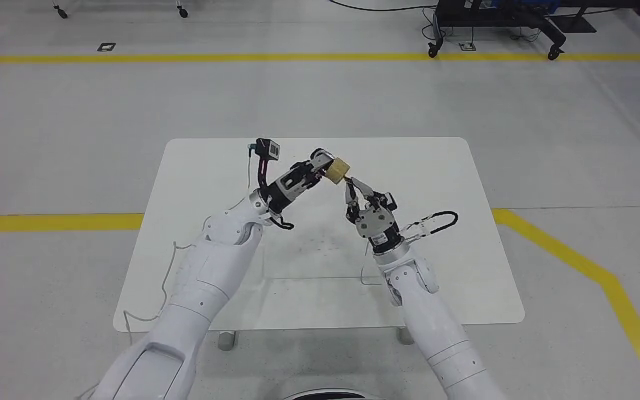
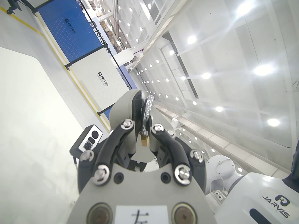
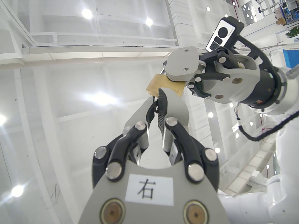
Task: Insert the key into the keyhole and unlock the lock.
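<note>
Overhead first: lock (image 1: 340, 167), brass, held clear of the surface (image 1: 200, 200), above the middle stretch near its far edge. Holder: left hand (image 1: 328, 171), closed on the lock's shackle, presumably to steady it and turn its keyhole face towards the other arm. Alongside: right hand (image 1: 352, 189), just beside the lock on its near-edge side, narrow, pointed at it, likely for lining up along the keyhole.

Left wrist view: left hand (image 2: 142, 110) clamped, with the bright metal shackle visible between the pads and a sliver of brass lock (image 2: 145, 141) beside it. Firm flat grip, probably to resist the twist of unlocking.

Right wrist view: right hand (image 3: 156, 104) pinched on a thin dark key (image 3: 151, 114), aimed at the free face of the lock (image 3: 156, 85). Tip touching or just short of that face; entry into the keyhole not discernible. Farther off: left hand (image 3: 181, 71), gripping the lock by its thin shackle, leaving that face open for the key. Step judged: insertion, turn not yet made.
</note>
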You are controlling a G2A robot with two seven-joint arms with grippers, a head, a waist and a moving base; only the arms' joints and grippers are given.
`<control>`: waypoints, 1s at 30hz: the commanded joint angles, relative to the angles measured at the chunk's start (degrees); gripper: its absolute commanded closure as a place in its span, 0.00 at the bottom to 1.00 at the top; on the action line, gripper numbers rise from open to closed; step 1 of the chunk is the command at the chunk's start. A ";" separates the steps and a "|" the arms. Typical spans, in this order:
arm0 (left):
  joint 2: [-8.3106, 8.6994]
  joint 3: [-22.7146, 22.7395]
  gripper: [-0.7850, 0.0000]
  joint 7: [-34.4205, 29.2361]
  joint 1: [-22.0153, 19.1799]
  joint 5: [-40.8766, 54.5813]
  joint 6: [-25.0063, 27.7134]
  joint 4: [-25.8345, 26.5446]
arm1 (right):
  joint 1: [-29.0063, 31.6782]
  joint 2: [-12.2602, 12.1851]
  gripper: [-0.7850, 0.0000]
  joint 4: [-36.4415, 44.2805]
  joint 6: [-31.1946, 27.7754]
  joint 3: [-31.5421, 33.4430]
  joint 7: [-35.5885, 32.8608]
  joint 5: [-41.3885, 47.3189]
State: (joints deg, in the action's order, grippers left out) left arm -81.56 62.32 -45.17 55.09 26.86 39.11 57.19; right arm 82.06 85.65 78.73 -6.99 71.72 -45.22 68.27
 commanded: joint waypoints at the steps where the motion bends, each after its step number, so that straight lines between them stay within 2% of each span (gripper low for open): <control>1: 0.03 0.03 1.00 0.26 -0.07 -0.57 0.16 -0.01 | 0.18 -0.05 0.62 0.21 -0.13 0.22 -0.10 0.08; 5: 0.32 0.51 1.00 1.85 -0.36 -4.46 1.49 0.17 | 1.30 -0.39 0.58 1.46 -1.69 1.94 0.00 -0.71; 9: 1.06 1.46 1.00 4.52 -0.28 -12.93 0.74 1.61 | 4.22 -1.14 0.52 4.95 -5.76 6.21 1.65 -3.26; 10: 1.38 1.69 1.00 4.88 -0.26 -16.55 0.04 2.44 | 5.16 -1.41 0.29 6.06 -8.01 8.10 3.12 -5.04; 11: 1.73 2.04 1.00 5.69 -0.15 -20.72 -0.65 3.48 | 6.19 -1.61 0.13 7.53 -8.89 9.19 3.96 -6.24; 12: 2.15 2.31 1.00 6.82 -0.02 -26.68 -1.66 4.80 | 7.17 -1.85 0.00 9.00 -9.36 10.49 4.39 -7.24; 15: 2.74 2.00 1.00 9.16 2.11 -36.35 -4.60 9.72 | 9.30 -2.39 0.00 11.94 -10.09 13.34 6.23 -10.51; 18: 3.25 1.13 1.00 6.81 3.26 -42.07 -7.13 13.04 | 9.30 -2.39 0.00 11.94 -10.09 13.34 6.23 -10.51; 21: 3.79 0.29 1.00 0.72 3.39 -44.26 -8.70 14.78 | 9.30 -2.39 0.00 11.94 -10.09 13.34 6.23 -10.51; 26: 4.57 -2.83 1.00 -13.54 2.10 -48.37 -11.45 14.75 | 9.30 -2.39 0.00 11.94 -10.09 13.34 6.23 -10.51; 30: 4.35 -6.98 1.00 -18.07 0.26 -54.40 -15.84 12.97 | 9.30 -2.39 0.00 11.94 -10.09 13.34 6.23 -10.51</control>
State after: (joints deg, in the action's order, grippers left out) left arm -77.10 56.30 -62.77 55.83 -26.36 24.37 70.57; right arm 91.36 83.25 90.67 -17.07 85.06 -39.00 57.76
